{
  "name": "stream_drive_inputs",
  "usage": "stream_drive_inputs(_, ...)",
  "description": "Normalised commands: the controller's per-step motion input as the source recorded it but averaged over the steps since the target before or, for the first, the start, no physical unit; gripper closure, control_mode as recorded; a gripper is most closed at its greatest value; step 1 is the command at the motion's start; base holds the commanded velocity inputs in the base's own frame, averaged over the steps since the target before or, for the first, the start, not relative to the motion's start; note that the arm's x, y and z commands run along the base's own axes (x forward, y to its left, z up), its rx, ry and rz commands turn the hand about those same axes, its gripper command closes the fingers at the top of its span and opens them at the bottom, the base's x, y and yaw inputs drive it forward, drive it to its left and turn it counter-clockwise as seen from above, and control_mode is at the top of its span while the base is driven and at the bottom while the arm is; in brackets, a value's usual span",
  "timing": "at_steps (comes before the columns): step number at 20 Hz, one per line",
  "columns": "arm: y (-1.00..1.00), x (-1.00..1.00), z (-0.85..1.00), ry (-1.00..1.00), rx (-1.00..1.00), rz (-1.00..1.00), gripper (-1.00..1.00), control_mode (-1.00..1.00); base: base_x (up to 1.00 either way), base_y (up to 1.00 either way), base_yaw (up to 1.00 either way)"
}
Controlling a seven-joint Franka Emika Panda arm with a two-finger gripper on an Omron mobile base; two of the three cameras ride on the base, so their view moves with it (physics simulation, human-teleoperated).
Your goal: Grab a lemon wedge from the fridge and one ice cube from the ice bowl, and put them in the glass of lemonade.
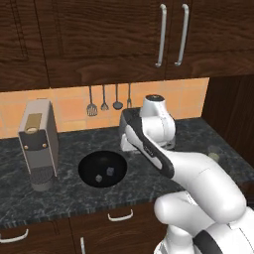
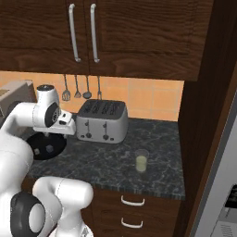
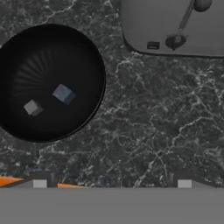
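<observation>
The black ice bowl (image 3: 26, 52) lies on the dark stone counter and holds two ice cubes (image 3: 64, 93) (image 3: 33, 107). It also shows in the left base view, bowl (image 1: 89, 161) with its cubes (image 1: 110, 171). My gripper (image 3: 112, 183) hangs open and empty over bare counter, just beside the bowl's rim, between the bowl and the silver toaster (image 3: 175, 26). The glass of lemonade (image 2: 141, 161) stands upright near the counter's front, right of the toaster (image 2: 102, 121). The fridge (image 2: 226, 185) shows as a grey strip at the far right. The lemon wedge is out of view.
A grey coffee machine (image 1: 37, 144) stands left of the bowl. Kitchen utensils (image 1: 104, 101) hang on the tiled wall under the dark upper cabinets (image 1: 99, 39). A tall dark wood panel (image 2: 203, 115) closes the counter's right end.
</observation>
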Motion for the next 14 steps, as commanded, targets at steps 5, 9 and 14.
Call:
stream_drive_inputs(5,0.81,-0.12,-0.42,0.12,-0.11,0.09,-1.00,-1.00,0.00,0.00,0.00)
stream_drive_inputs(9,0.32,-0.01,-0.43,0.00,0.00,0.04,-1.00,-1.00,0.00,0.00,0.00)
stream_drive_inputs(14,0.12,0.09,-0.65,0.10,0.00,0.04,-1.00,-1.00,0.00,0.00,0.00)
